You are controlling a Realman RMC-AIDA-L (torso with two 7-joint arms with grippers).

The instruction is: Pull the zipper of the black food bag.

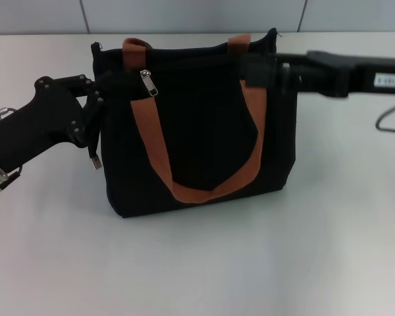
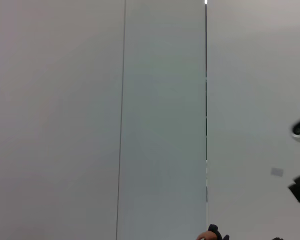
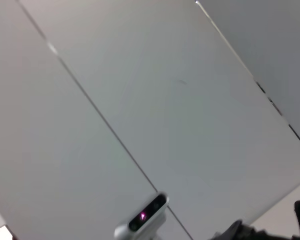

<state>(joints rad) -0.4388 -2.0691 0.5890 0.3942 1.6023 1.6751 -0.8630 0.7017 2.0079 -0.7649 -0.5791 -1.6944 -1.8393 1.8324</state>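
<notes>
Seen from the head camera, the black food bag (image 1: 197, 125) stands upright on the white desk (image 1: 250, 263), its rust-brown straps (image 1: 151, 138) hanging down the front. The zipper (image 1: 148, 83), a small silver tab, hangs near the left end of the bag's top edge. The left gripper (image 1: 95, 105) rests against the bag's left side; whether it pinches the fabric cannot be told. The right gripper (image 1: 260, 69) reaches in at the top right edge, its state also hidden.

The left wrist view shows only pale wall panels, with dark fragments at the edges.

The right wrist view likewise shows wall panels and a small grey camera device (image 3: 142, 219).

The zip line appears mostly unpulled; grasping the tab and drawing it across remain.
</notes>
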